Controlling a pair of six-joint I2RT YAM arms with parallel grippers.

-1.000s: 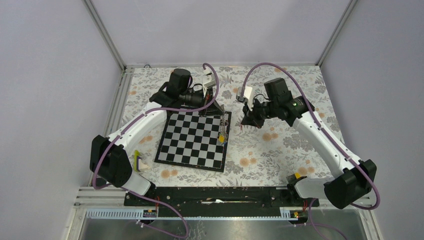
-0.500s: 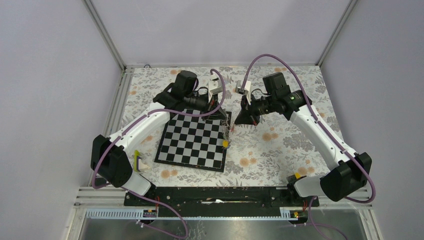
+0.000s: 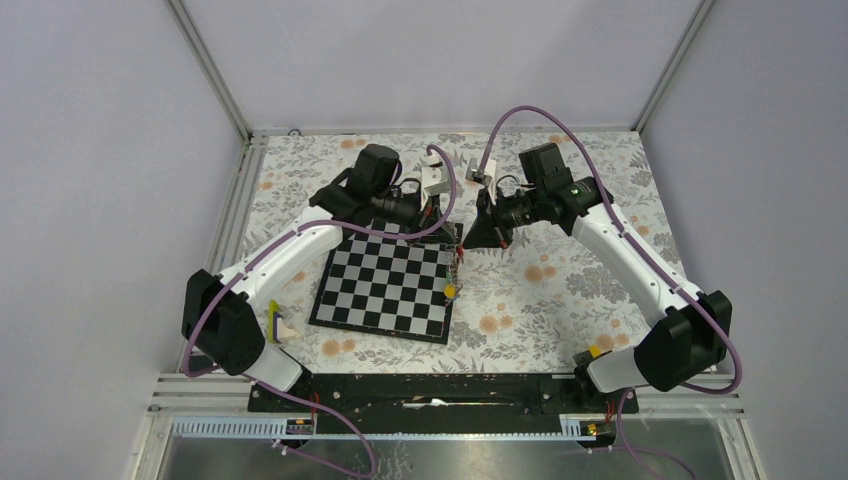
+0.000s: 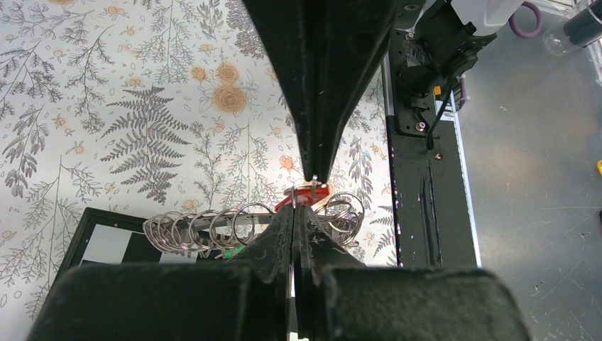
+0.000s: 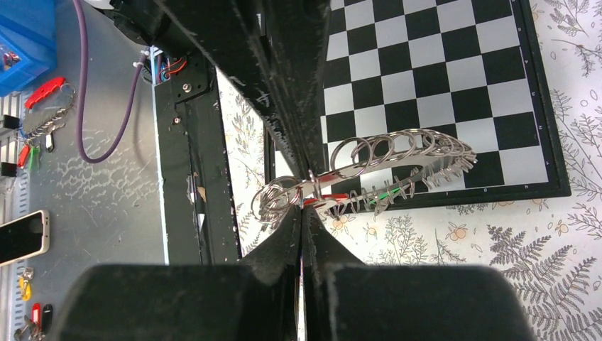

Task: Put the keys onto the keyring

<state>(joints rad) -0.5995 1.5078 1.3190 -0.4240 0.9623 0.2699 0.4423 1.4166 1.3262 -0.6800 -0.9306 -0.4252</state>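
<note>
Left gripper (image 4: 294,213) jaws clamp keyring (image 5: 419,162) steady above chessboard's (image 5: 440,64) far right corner. Right gripper (image 5: 302,213) jaws pinched tight, seemingly on red-tagged key (image 5: 328,199), for threading.

Nothing legible appears in any view: no words, labels, brand names or numbers. In the right wrist view the chessboard (image 5: 440,71) has tiny pale marks along its black border at the right of the frame, but they are too small to read.
</note>
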